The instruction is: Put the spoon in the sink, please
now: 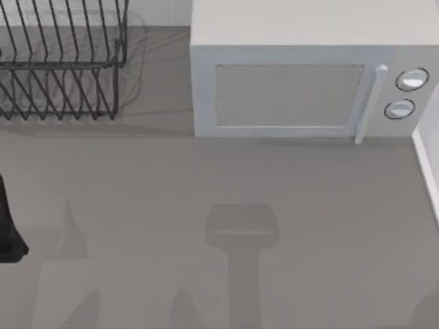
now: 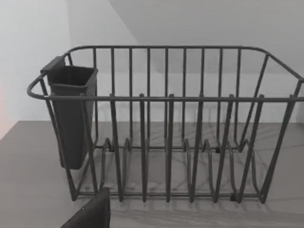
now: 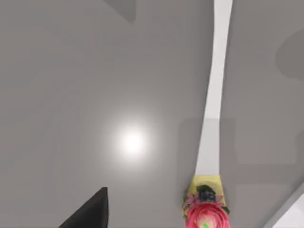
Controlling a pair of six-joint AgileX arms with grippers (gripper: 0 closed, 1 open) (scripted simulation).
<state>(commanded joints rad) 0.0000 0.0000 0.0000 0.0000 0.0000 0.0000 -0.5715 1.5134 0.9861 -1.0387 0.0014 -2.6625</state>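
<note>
Spoon (image 3: 214, 95) handle cut off; decorated end at frame edge.

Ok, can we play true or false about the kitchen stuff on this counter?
1. The microwave has its door shut. True.
2. The dish rack stands to the right of the microwave. False: it stands to its left, at the back of the counter.
3. A dark cup hangs on one end of the dish rack. True.
4. The microwave has four round knobs. False: it has two, one above the other, beside the door handle.
</note>
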